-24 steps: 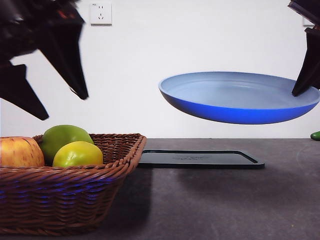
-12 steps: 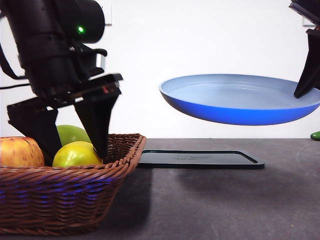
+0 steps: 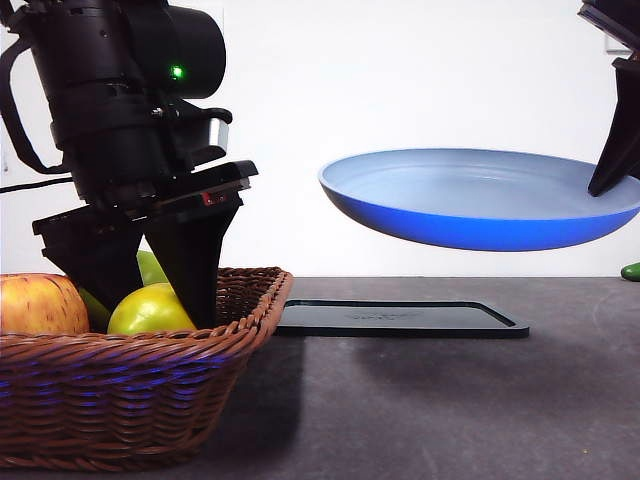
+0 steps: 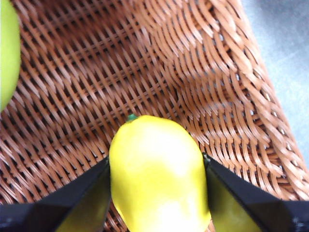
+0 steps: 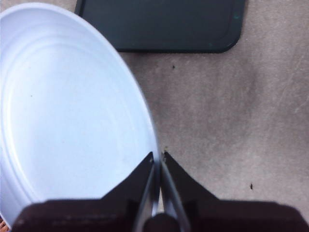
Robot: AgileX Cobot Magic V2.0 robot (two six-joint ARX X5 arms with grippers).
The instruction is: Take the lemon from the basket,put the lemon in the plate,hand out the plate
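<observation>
While inside basket (image 3: 130,385), left gripper (image 4: 157,169) clamps lemon (image 4: 158,176); right gripper (image 5: 158,162) pinches plate (image 5: 72,111).

Yellow lemon (image 4: 157,174) in wicker basket (image 3: 130,400); blue plate (image 3: 480,195) aloft.

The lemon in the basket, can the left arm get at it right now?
Probably yes. The left end effector is down inside the wicker basket with a jaw on each side of the lemon; nothing sits between them, and the apples lie off to the side.
</observation>
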